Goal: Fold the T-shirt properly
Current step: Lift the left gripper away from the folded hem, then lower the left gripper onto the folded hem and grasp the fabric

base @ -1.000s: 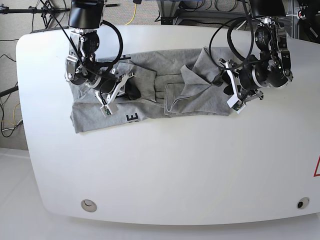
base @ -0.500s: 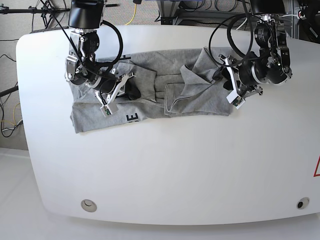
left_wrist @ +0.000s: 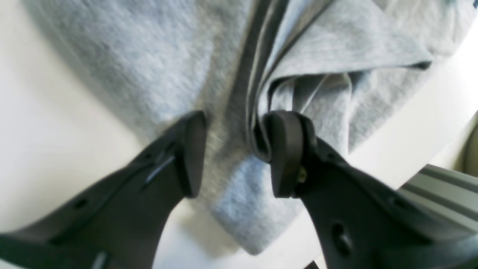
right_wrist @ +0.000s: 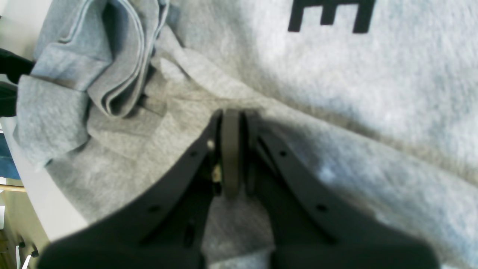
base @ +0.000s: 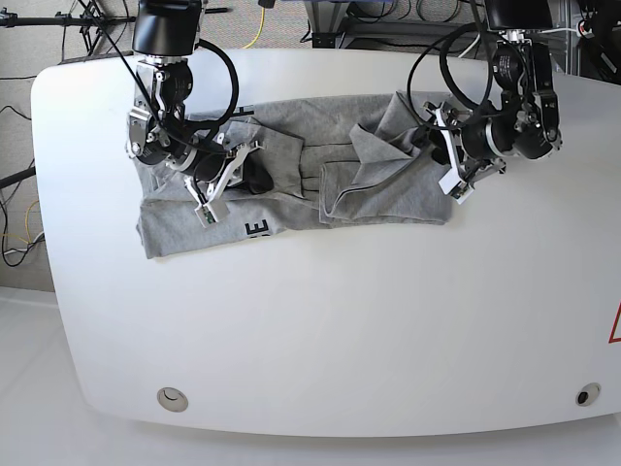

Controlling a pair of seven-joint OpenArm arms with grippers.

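Note:
The heather-grey T-shirt point(base: 291, 180) lies crumpled across the far half of the white table, with a black letter point(base: 257, 228) showing on its front left flap. My left gripper point(base: 430, 146) is at the shirt's right end. In the left wrist view it stands open point(left_wrist: 237, 153), grey cloth point(left_wrist: 149, 56) lying between the fingers and a fold draped against one fingertip point(left_wrist: 285, 149). My right gripper point(base: 254, 179) rests on the shirt's left part. In the right wrist view it is shut point(right_wrist: 231, 119), its tips pinching puckered cloth point(right_wrist: 373, 93) below the black lettering point(right_wrist: 328, 15).
The white table point(base: 340, 340) has two round holes near its front edge point(base: 173, 398) point(base: 586, 395) and a red triangle mark point(base: 616, 325) at the right edge. Cables and stands crowd the floor beyond the far edge point(base: 262, 24).
My left gripper has drawn back and up toward the table's far edge along the shirt's right end. The right arm and the shirt have not visibly moved.

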